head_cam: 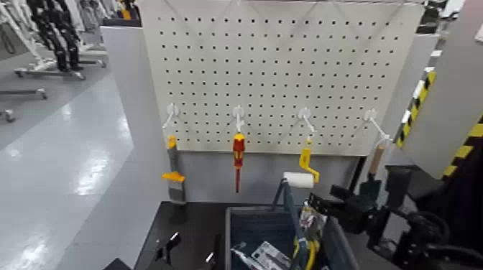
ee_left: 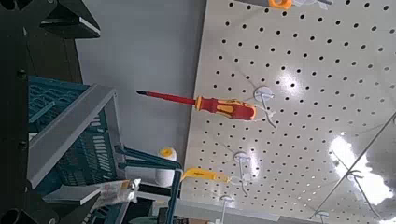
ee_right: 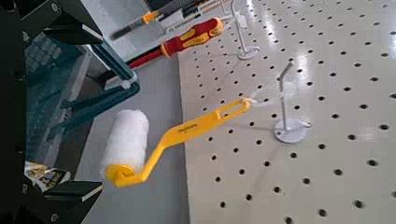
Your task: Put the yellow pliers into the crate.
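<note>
Your right gripper (ee_right: pixel 97 112) was spread wide, its fingertips well apart with nothing between them, at the far right part of the crate (head_cam: pixel 242 212). The yellow-handled pliers (head_cam: pixel 312 253) were inside, right of the blue handle bar (head_cam: pixel 292 219), their carded end up toward the far side; whether the card touched the gripper you couldn't tell. That side probably suited your right arm, letting it lower the card without reaching across the bar. The wide opening would give the card room to slip free; you'd want to back off gently, since a fingertip could snag it or the bar. Your left gripper (head_cam: pixel 192 248) waited empty left of the crate, its fingers apart. The paint roller (head_cam: pixel 300 179) and red-and-yellow screwdriver (head_cam: pixel 238 153) hung beyond on their hooks, being no part of this job.
</note>
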Robot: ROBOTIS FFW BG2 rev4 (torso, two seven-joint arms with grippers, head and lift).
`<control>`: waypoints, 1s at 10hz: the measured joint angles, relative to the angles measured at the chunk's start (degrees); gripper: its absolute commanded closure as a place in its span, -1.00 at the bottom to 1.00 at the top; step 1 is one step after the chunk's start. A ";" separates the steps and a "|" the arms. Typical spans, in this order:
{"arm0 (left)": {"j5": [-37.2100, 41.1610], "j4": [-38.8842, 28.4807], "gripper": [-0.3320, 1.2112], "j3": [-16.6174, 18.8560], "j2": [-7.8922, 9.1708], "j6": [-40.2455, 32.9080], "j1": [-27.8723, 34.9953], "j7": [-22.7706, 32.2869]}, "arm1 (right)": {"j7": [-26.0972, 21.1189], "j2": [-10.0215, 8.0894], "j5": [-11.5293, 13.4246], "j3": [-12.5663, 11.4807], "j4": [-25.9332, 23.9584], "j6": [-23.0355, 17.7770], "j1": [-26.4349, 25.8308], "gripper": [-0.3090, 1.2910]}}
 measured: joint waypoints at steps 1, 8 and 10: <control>0.01 0.00 -0.41 0.00 0.00 0.00 0.04 0.00 | -1.41 0.37 0.13 -0.26 -1.39 -2.87 1.58 -0.38; 0.02 -0.52 -0.41 0.45 0.03 -0.08 0.78 -0.18 | -20.57 3.65 1.39 1.90 -5.20 -32.04 20.77 -0.45; 0.02 -0.78 -0.41 0.72 0.07 -0.09 1.14 -0.26 | -26.12 4.15 2.61 3.55 -4.02 -40.73 26.24 -0.42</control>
